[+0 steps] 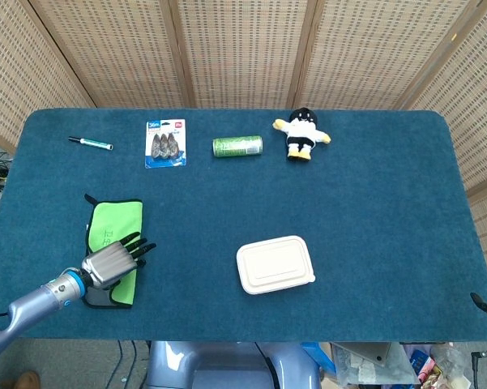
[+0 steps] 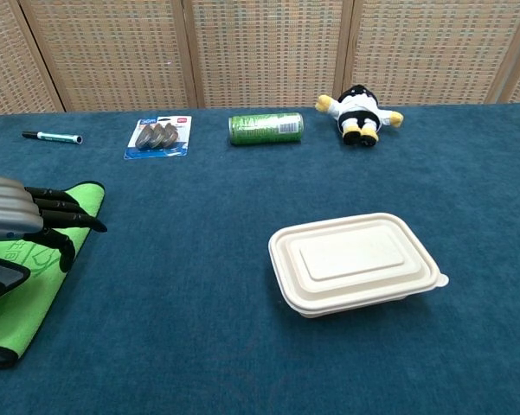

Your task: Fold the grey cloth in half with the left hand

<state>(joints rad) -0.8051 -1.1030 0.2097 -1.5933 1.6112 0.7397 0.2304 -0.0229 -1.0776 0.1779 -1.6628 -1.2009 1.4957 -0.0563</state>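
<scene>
Cloth (image 1: 113,243) lies lengthwise — long axis front-to-back, under left robot hand (image 1: 112,262).

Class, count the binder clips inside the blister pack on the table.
3. They sit side by side in a row in the blister pack at the table's far left, between the marker and the green can.

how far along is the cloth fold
Early. The cloth lies mostly flat, green side up, with only a grey near corner turned over, so no half fold shows. In hand: the left hand is over the cloth's near part, fingers spread and holding nothing. Left: grip an edge, carry it across, lay it flat. The right hand is barely in view at the table's edge.
</scene>
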